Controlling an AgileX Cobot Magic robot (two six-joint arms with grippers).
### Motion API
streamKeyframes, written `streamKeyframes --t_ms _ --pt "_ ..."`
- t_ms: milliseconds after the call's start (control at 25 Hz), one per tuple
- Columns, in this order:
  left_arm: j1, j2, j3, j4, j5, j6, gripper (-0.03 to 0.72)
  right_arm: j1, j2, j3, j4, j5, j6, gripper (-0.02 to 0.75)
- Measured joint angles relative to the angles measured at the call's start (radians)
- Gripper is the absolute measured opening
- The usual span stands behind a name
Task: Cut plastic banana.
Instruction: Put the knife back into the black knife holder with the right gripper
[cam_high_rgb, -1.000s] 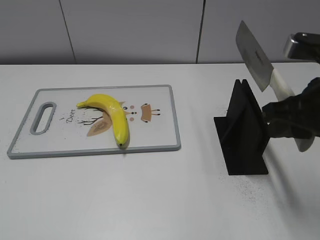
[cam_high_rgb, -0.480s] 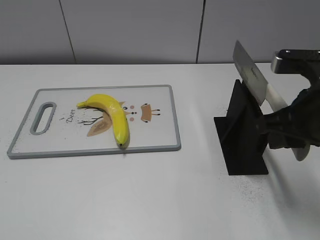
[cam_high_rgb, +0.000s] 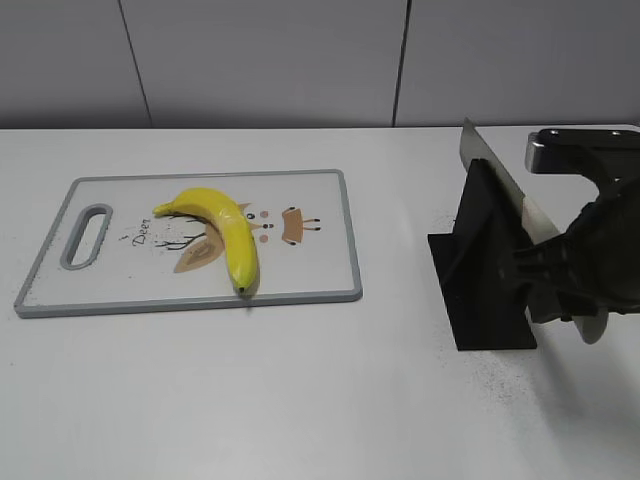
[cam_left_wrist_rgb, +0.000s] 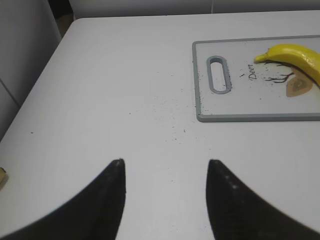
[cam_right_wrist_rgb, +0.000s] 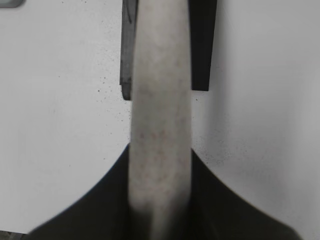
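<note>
A yellow plastic banana (cam_high_rgb: 225, 228) lies on a white cutting board with a grey rim (cam_high_rgb: 310, 288); its stem end also shows in the left wrist view (cam_left_wrist_rgb: 295, 56). My right gripper (cam_high_rgb: 560, 275) is shut on the white handle (cam_right_wrist_rgb: 160, 135) of a cleaver. The blade (cam_high_rgb: 490, 165) sits partly in the slot of a black knife stand (cam_high_rgb: 485, 265). My left gripper (cam_left_wrist_rgb: 165, 165) is open and empty over bare table, left of the board; it is out of the exterior view.
The white table (cam_high_rgb: 300, 400) carries dark specks near the stand and the board's handle slot (cam_left_wrist_rgb: 218, 74). A grey wall runs behind the table. The table's left edge shows in the left wrist view (cam_left_wrist_rgb: 35, 95).
My right gripper has lowered the cleaver, so the blade has gone down into the black stand's slot. The banana and board have not moved.
</note>
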Motion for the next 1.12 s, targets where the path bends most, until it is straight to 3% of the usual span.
streamKeyframes --t_ms 160,200,360,440,880,1120 --pt "0.000 0.000 0.000 0.000 0.000 0.000 0.503 0.000 0.000 0.000 0.005 0.018 0.000 0.201" --pt "0.000 0.000 0.000 0.000 0.000 0.000 0.503 0.000 0.000 0.000 0.006 0.020 -0.001 0.234" --pt "0.000 0.000 0.000 0.000 0.000 0.000 0.497 0.000 0.000 0.000 0.006 0.023 -0.001 0.526" --pt "0.000 0.000 0.000 0.000 0.000 0.000 0.496 0.000 0.000 0.000 0.006 0.027 -0.001 0.616" --pt "0.000 0.000 0.000 0.000 0.000 0.000 0.490 0.000 -0.007 -0.069 0.005 0.053 -0.001 0.629" --pt "0.000 0.000 0.000 0.000 0.000 0.000 0.490 0.000 -0.067 -0.187 -0.080 0.091 -0.006 0.621"
